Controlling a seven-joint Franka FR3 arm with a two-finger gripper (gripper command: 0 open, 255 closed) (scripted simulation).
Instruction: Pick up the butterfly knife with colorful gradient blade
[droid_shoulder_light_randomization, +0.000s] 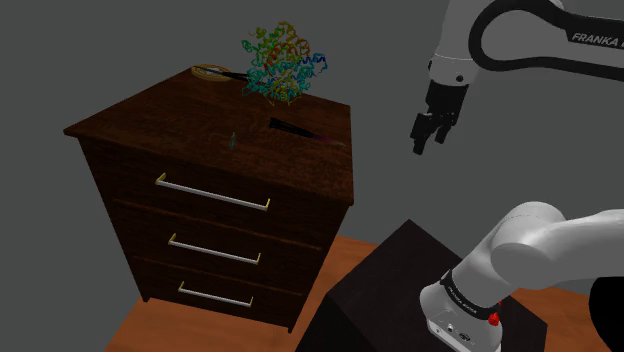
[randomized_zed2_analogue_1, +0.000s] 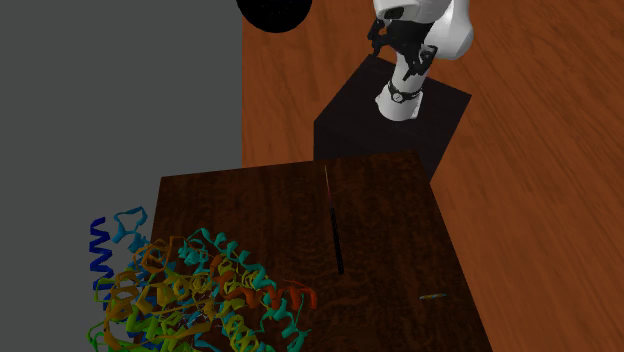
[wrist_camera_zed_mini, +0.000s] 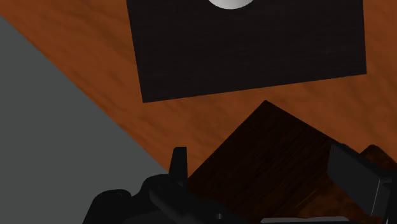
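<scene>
the dark dresser (droid_shoulder_light_randomization: 180, 115) has a corner of its top between and below your fingers (wrist_camera_zed_mini: 179, 164). the gripper (droid_shoulder_light_randomization: 428, 140) hangs beside it, fingers spread and empty. the butterfly knife (droid_shoulder_light_randomization: 297, 128) lies flat on top, ahead of the fingertips and lower, near the edge facing them. i judge you're at the approach: next, carry the hand over the knife, set the fingers across its thin body, then descend.

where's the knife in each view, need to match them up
Shoulder view: the knife lies on the dresser top, near its right edge, below the ribbon tangle.
Second exterior view: the knife lies mid-top, right of the ribbon tangle.
Wrist view: the dresser's corner sits ahead of the open hand.
Shared landmark: the dresser top.
</scene>
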